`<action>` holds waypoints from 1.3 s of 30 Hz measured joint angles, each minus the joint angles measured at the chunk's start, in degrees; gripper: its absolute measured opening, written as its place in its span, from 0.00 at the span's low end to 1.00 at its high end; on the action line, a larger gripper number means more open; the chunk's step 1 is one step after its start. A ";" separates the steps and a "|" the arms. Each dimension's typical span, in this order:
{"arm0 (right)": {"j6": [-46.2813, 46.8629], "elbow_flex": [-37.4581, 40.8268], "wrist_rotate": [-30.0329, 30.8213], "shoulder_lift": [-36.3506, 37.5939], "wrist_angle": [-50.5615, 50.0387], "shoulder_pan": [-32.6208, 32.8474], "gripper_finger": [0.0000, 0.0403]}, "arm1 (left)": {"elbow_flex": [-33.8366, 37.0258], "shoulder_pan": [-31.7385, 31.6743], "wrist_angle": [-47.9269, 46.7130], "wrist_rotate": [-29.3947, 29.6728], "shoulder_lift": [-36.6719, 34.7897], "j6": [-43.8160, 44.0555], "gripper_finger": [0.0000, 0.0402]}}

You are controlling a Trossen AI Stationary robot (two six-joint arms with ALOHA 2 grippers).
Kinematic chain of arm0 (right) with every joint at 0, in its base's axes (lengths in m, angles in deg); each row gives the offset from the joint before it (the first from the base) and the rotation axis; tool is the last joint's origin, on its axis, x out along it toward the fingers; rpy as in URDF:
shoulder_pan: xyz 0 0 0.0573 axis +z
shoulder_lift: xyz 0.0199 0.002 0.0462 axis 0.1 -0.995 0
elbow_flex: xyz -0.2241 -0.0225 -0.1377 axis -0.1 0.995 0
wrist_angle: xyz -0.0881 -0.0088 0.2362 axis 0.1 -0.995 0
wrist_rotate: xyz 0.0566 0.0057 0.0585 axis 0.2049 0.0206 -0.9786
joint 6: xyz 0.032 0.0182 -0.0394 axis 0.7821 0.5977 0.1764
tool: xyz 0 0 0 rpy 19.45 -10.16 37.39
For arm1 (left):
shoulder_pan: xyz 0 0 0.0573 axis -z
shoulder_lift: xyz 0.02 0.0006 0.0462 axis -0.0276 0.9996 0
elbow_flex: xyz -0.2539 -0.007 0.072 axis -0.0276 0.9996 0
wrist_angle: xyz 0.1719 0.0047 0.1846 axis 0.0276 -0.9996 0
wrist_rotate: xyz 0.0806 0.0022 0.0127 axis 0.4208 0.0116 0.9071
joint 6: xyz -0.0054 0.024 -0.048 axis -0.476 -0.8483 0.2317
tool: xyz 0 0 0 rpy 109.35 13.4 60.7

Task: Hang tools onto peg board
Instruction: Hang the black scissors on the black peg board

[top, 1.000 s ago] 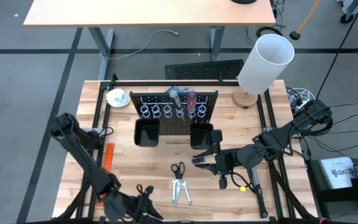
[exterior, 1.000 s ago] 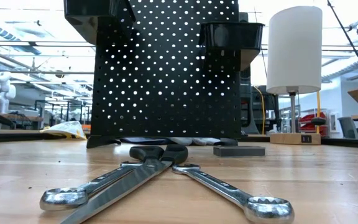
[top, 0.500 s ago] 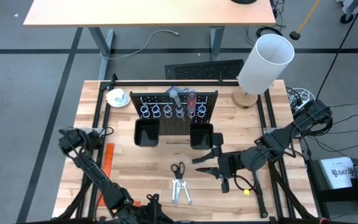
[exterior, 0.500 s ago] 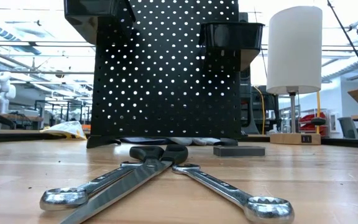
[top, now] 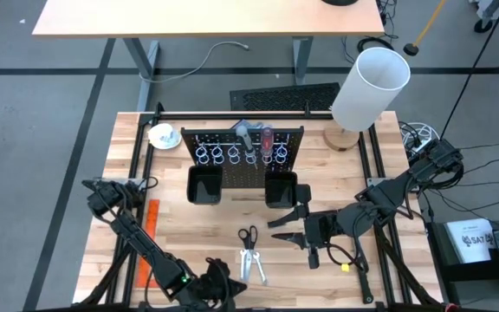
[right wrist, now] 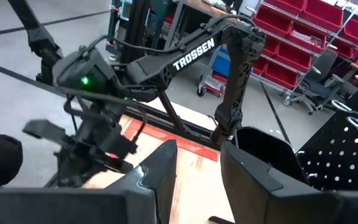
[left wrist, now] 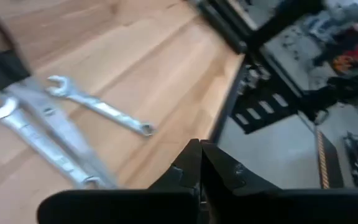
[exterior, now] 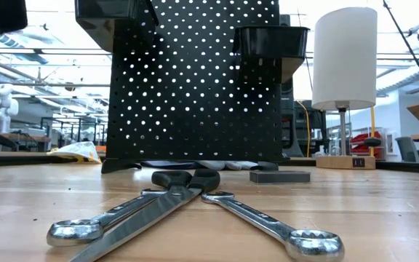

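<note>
Scissors (top: pixel 249 251) flat, handles toward peg board (top: pixel 243 152)

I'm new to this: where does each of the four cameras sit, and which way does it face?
High: above the table, looking straight down on peg board, scissors, left arm and right arm.
Low: at table-top height, facing the peg board past two wrenches; no arm clearly shows.
Left wrist: on that arm, looking down at the wrenches; its shut jaws show.
Right wrist: facing the left arm; its open jaws show.
Shared: high, low and left wrist all see the wrenches.
</note>
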 joint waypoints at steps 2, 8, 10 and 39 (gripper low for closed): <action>-0.02 0.00 0.00 0.00 0.52 0.02 0.29 | 0.00 -0.49 -2.67 0.01 0.02 2.73 0.03; -0.09 0.00 -0.01 0.00 0.61 0.00 0.29 | 0.00 -1.99 -8.03 1.57 0.02 7.44 0.03; -0.16 0.00 -0.02 0.00 0.59 0.02 0.29 | 0.00 -2.60 -9.90 1.65 0.02 8.50 0.03; -0.81 0.00 -0.07 0.00 1.53 0.02 0.29 | 0.04 -11.35 -25.71 1.24 1.53 11.83 0.03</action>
